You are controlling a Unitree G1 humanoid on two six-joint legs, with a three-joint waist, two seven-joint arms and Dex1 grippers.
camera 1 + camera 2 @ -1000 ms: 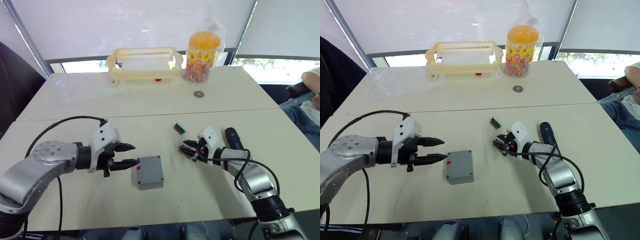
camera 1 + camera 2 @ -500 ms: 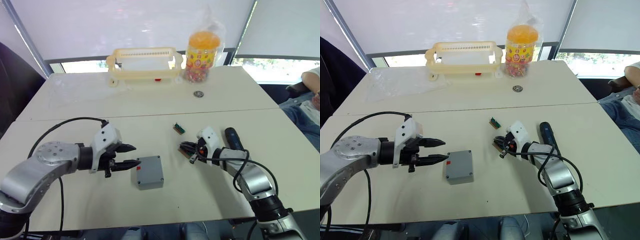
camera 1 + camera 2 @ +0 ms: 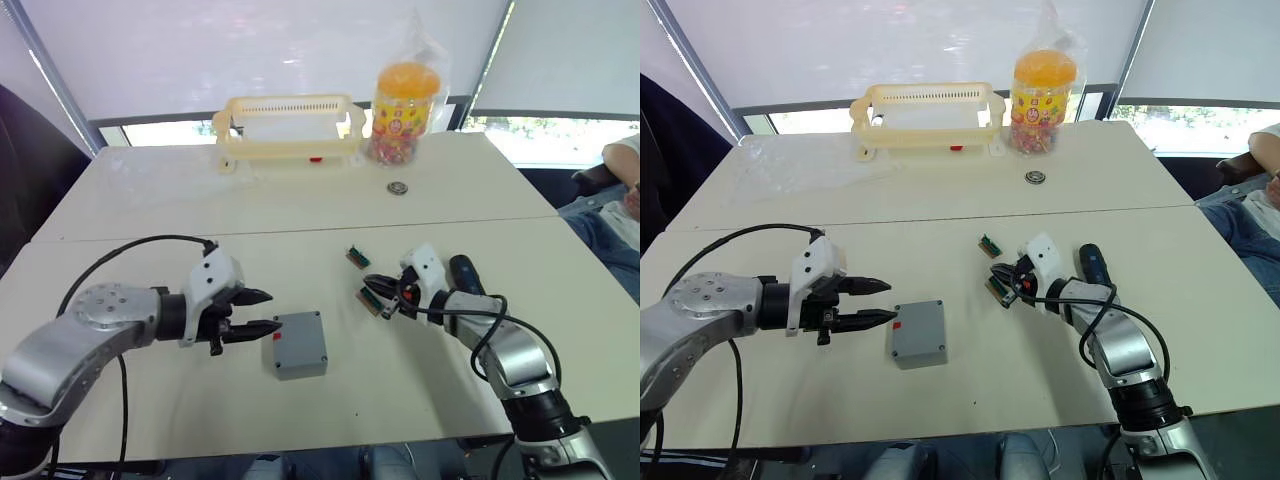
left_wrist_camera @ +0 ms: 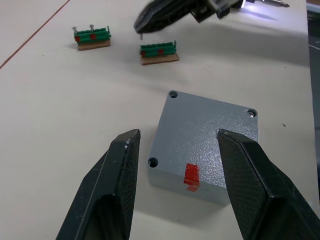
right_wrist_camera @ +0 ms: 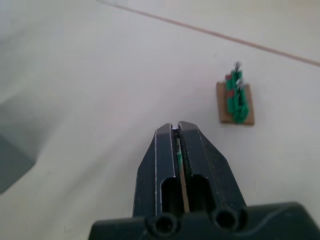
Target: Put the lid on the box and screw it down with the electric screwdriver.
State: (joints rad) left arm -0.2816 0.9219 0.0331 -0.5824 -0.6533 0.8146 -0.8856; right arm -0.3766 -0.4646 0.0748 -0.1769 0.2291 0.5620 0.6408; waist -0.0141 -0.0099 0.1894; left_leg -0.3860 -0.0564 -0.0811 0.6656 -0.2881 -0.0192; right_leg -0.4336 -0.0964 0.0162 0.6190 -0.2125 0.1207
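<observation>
The grey box (image 3: 300, 343) lies on the table with a red mark on its side. Its flat top face, with small holes at the corners, looks like the lid (image 4: 207, 130) lying on it. My left gripper (image 3: 262, 312) is open just left of the box, its fingers (image 4: 125, 165) level with the box's far edge. My right gripper (image 3: 378, 288) hovers shut over a small green screw holder (image 3: 368, 301), with a thin screw (image 4: 140, 31) hanging from its tips. The black electric screwdriver (image 3: 1092, 265) lies on the table behind my right forearm.
A second green holder (image 3: 357, 257) with screws standing in it lies a little farther back. At the far side are a yellow basket (image 3: 288, 125), a sweets jar in a plastic bag (image 3: 405, 100) and a small metal ring (image 3: 398, 187). A person (image 3: 625, 200) sits at the right edge.
My right gripper has lifted slightly. The left gripper and the box have stayed put.
</observation>
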